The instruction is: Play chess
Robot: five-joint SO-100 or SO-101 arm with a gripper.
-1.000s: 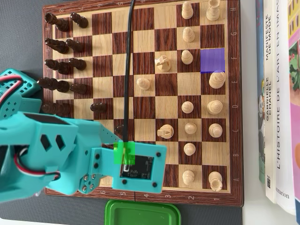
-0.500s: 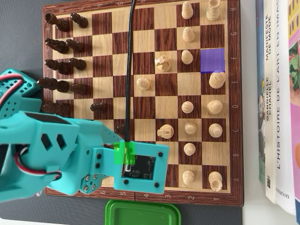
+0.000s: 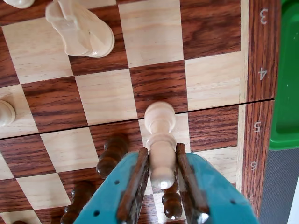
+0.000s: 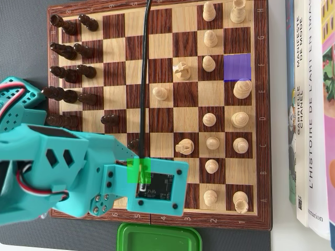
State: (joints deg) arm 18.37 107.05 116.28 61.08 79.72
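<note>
Bishop (image 3: 160,140), pale cream, stands clamped between my two fingers (image 3: 135,186); my claw (image 3: 161,179) is clenched on its stem in the wrist view. It sits above the chessboard (image 4: 157,13) near the numbered edge, dark pieces (image 3: 112,154) just beside it, green lid (image 3: 286,93) beyond the border.

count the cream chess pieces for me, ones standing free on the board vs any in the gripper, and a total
cream pieces standing free on the board, overhead view: 15
cream bishop clamped between the fingers of the gripper, wrist view (hidden under the arm from above): 1
total cream pieces seen: 16
</note>
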